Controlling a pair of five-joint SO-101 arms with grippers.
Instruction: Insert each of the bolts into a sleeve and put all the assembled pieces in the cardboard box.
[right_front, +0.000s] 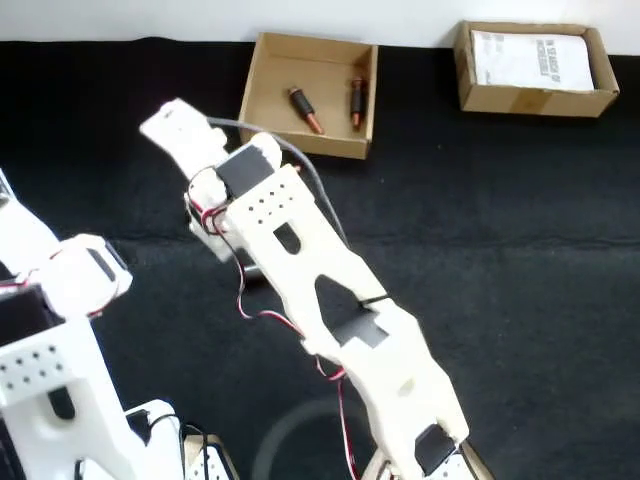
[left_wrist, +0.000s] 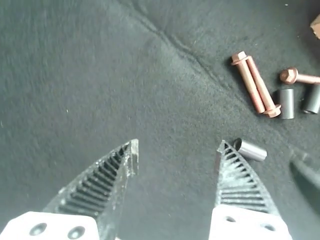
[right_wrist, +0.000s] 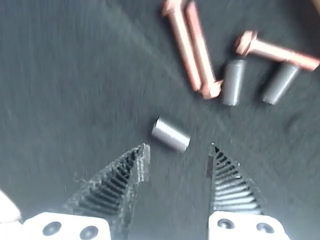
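While the left gripper (left_wrist: 178, 144) and right gripper (right_wrist: 179, 147) are part open and empty, 1 sleeve (right_wrist: 171, 134) lies just ahead of the right one.

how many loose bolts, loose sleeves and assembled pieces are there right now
loose bolts: 3
loose sleeves: 3
assembled pieces in the cardboard box: 2
total: 8

second box (right_front: 535, 100) | far right corner | printed sheet (right_front: 530, 60) inside | black cloth (right_front: 500, 300) covers table
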